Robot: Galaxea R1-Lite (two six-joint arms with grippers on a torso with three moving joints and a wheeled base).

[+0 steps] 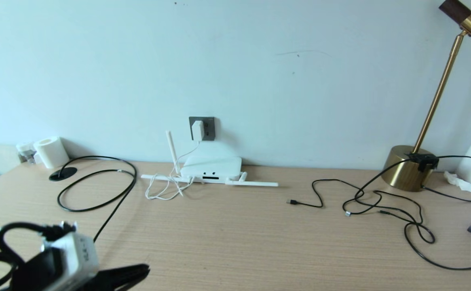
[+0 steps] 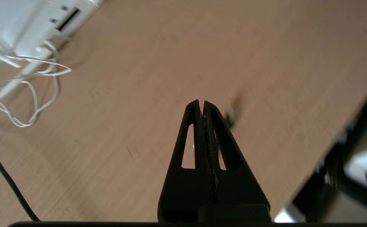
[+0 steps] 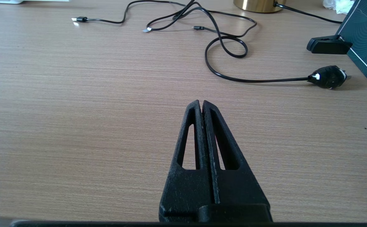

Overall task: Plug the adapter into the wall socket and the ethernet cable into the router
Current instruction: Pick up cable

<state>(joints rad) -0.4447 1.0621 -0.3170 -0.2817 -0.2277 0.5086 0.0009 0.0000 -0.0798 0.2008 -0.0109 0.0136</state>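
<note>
Sitting in the socket (image 1: 202,128) at twelve o'clock: adapter (image 1: 197,130). Lying flat just below: router (image 1: 211,169). Looping at nine o'clock, unplugged: ethernet cable (image 1: 98,184). Hovering at seven o'clock, fingers pressed together, empty: left gripper (image 2: 201,105). Resting together over bare desk (image 3: 76,110): right gripper (image 3: 201,105).

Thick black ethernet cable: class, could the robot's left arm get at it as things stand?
Probably yes: the thick black ethernet cable lies exposed on the wooden desk, ahead of the shut, empty left gripper, nothing between them.
</note>
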